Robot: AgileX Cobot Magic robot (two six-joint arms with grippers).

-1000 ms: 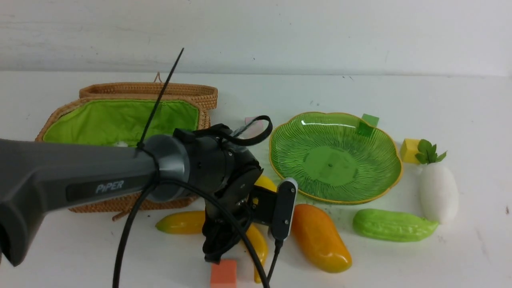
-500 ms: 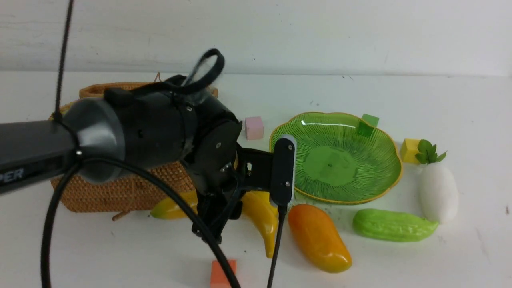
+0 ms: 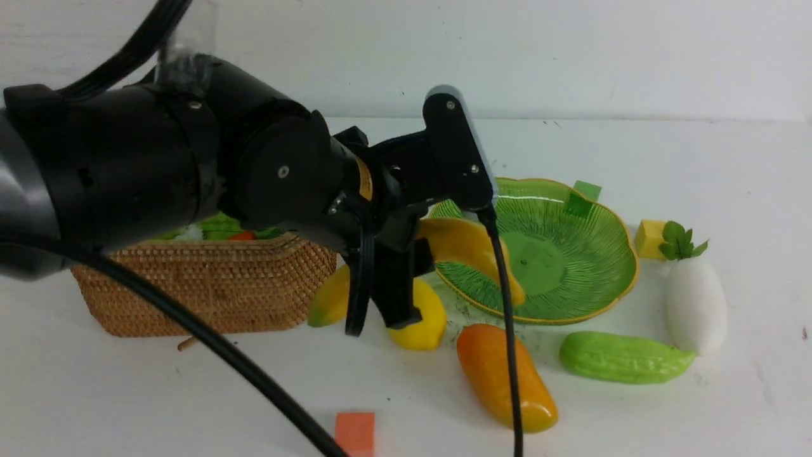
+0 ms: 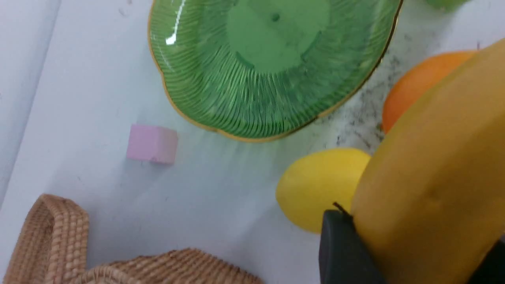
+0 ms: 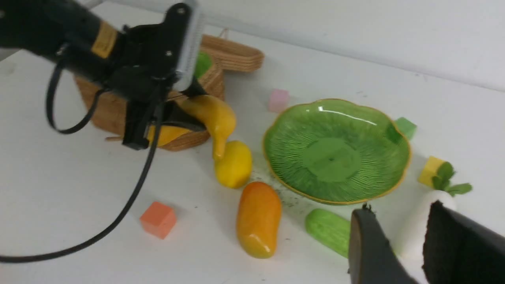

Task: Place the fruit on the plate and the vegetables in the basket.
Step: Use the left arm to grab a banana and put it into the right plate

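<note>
Between the woven brown wicker basket (image 3: 209,292) and the ribbed green leaf-edged plate (image 3: 571,266), the long curved yellow banana (image 3: 469,247) is hanging above the white surface (image 3: 698,412), clamped mid-length by the left fingers (image 4: 343,252). Its long axis is running left to right, the right tip drooping toward the round yellow lemon (image 5: 234,167). Likely light, stiff and slippery, it is asking for that middle hold. The right fingers (image 5: 375,252) are standing apart, empty.

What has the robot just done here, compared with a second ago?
The left tool, shut on the banana, lifted it off the table and carried it toward the plate; it now hangs over the lemon, short of the plate. The lemon, mango, gourd, radish, plate and basket stayed put.
</note>
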